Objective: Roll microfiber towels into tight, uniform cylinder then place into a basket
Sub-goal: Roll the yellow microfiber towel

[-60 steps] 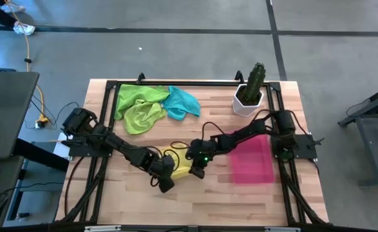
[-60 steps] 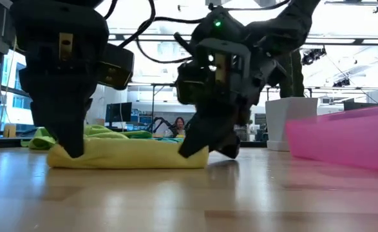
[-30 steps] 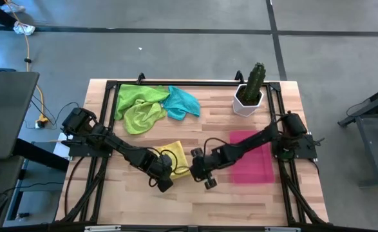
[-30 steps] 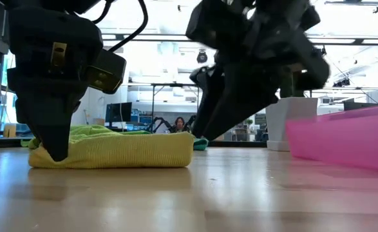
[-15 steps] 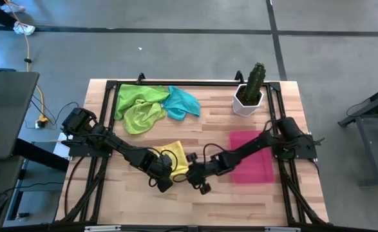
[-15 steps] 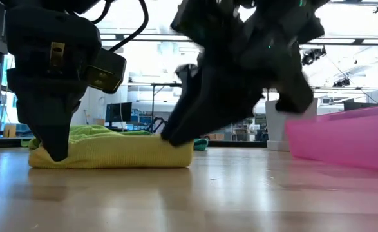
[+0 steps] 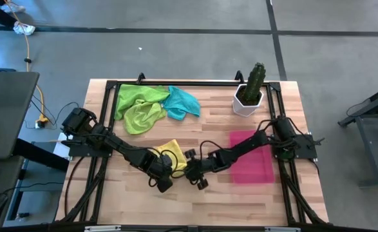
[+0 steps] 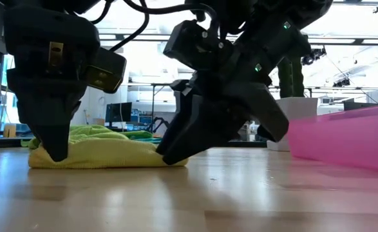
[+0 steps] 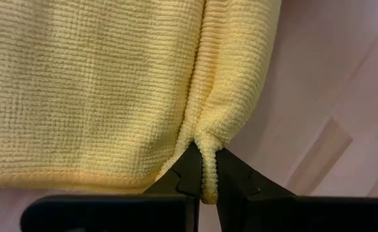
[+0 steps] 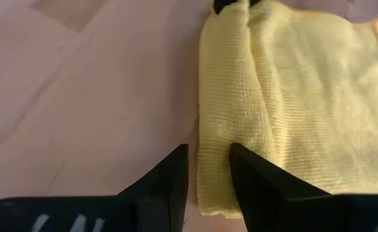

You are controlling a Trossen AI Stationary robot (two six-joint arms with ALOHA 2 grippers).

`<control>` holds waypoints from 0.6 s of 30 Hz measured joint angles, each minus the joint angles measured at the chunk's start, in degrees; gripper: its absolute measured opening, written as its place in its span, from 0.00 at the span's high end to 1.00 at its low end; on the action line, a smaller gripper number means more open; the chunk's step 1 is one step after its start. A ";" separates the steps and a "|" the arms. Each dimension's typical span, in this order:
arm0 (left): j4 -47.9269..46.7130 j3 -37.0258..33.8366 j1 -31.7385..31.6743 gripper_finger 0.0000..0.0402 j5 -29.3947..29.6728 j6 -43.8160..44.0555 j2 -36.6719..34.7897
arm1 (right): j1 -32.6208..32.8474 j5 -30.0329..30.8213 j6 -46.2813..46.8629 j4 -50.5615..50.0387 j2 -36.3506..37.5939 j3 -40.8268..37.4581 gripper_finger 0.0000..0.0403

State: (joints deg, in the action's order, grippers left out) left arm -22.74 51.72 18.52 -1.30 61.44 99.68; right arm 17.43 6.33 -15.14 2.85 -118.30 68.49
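The yellow microfiber towel (image 7: 178, 156) lies flat on the table with its near edge rolled into a narrow strip (image 10: 230, 96). My left gripper (image 9: 208, 177) is shut on the strip's left end. My right gripper (image 10: 209, 174) stands open at the strip's right end, one finger on either side of it, and is low at the towel's end (image 8: 166, 158) in the low view. The pink basket (image 7: 252, 161) stands to the right. My left gripper pinches the left end of the rolled strip (image 9: 209, 145) between its two fingers, where the cloth bunches into a narrow fold. The fingers come steeply from above. The towel rests on the table, slack. My right gripper straddles the strip's other end (image 10: 213, 154); I cannot tell whether it touches.
Two lime green towels (image 7: 140, 106) and a teal one (image 7: 182, 103) lie heaped at the far left. A white pot with a cactus (image 7: 248, 96) stands at the far right. Bare wood lies near the front edge.
My right gripper has turned and shifted slightly toward the table's left, at the right end of the towel's rolled near edge. The towel has stayed in place.
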 joint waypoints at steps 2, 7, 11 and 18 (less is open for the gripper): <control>0.01 0.01 0.00 0.96 0.00 -0.57 0.00 | -0.02 -0.58 -1.51 -0.01 0.00 0.00 0.71; 0.03 0.00 0.00 0.96 0.00 -0.58 0.00 | 0.00 -0.57 -3.25 -0.02 0.02 0.00 0.58; 0.07 0.00 0.00 0.96 0.00 -0.58 0.00 | -0.59 -0.59 -3.36 0.33 0.02 0.00 0.46; 0.13 0.00 0.00 0.96 0.00 -0.58 0.00 | -2.16 -0.57 -3.45 2.16 0.07 0.00 0.38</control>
State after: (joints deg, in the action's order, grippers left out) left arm -22.61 51.72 18.52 -1.30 60.86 99.68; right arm 15.27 5.76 -18.59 5.01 -118.24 68.49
